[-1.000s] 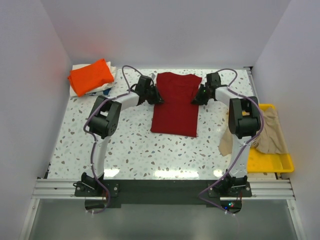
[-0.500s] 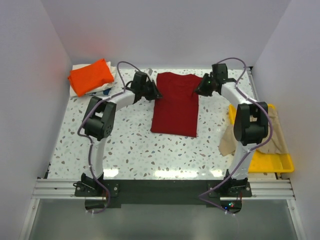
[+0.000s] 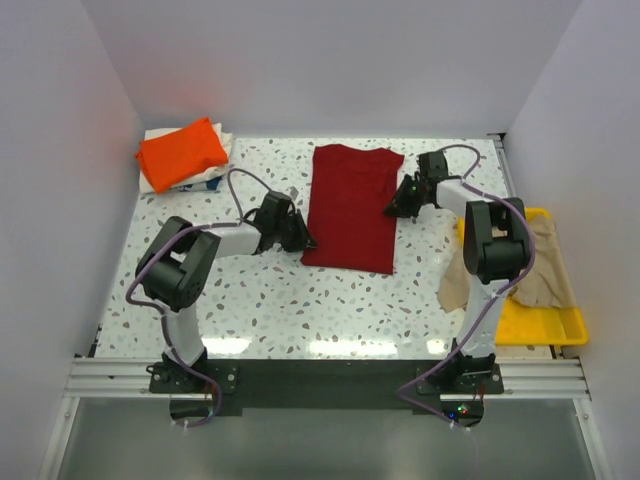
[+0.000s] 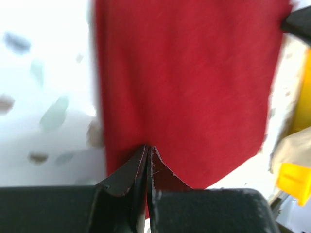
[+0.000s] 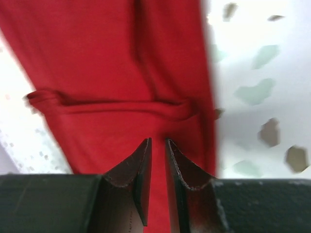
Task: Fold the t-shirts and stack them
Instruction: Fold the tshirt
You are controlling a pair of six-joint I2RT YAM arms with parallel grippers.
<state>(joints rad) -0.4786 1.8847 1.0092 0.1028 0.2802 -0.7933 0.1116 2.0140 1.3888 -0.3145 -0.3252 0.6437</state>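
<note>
the left gripper has its fingers pressed together at the tips, low over the near left edge of the dark red shirt; i cannot tell whether a bit of hem is caught between them, and no cloth looks lifted. the right gripper shows a narrow slit between its fingers with nothing in it, hanging over the shirt's right side near a bunched ridge of cloth that runs across the chest. the red shirt itself lies flat in the middle of the table, collar toward the far wall, sleeves apparently tucked in so that it reads as a long panel – by my reading the lengthwise folds are made and the crosswise fold is not yet done. further out, at the far left corner, the orange shirt sits folded on top of a whitish shirt, which looks like the start of the stack, though how neatly the lower one is folded is mostly hidden. on the right, the beige shirt lies crumpled, partly in the yellow tray and partly spilling over its near-left edge onto the table. so i judge the task roughly half done – two shirts look stacked, the red one is mid-fold and has to be carried to the stack, and the beige one is untouched.
</note>
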